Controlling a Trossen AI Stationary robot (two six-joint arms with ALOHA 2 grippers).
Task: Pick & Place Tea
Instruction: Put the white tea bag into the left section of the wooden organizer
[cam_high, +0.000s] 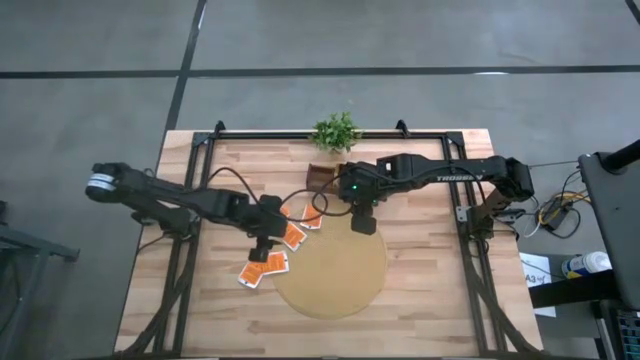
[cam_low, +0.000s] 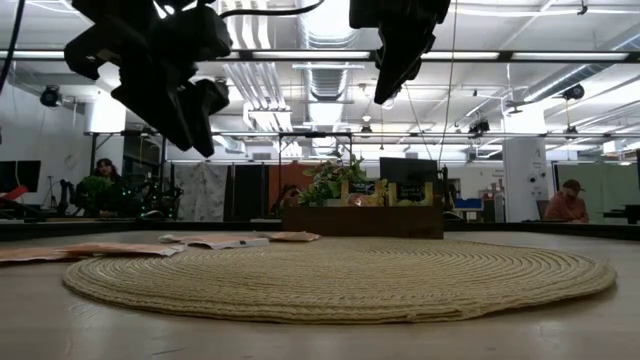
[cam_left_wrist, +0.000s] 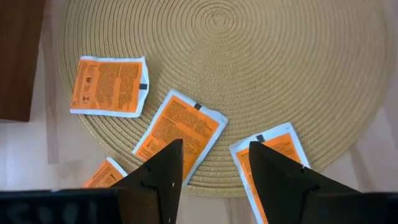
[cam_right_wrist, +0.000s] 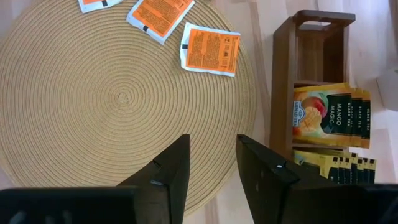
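From above, the left gripper (cam_high: 264, 243) hangs over orange tea packets (cam_high: 264, 268) at the round mat's (cam_high: 335, 290) left edge, the right gripper (cam_high: 363, 220) over the mat's far side. The low view shows both raised above the worktop (cam_low: 320, 335). Left wrist: jaws apart, empty, packets beneath. Right wrist: jaws parted, empty; a wooden rack (cam_right_wrist: 317, 37) beside the mat holds yellow packets (cam_right_wrist: 329, 115).

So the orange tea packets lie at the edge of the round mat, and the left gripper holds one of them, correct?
Not quite. In the left wrist view the left gripper is open and empty above the orange tea packets, which do lie at the round mat's edge.
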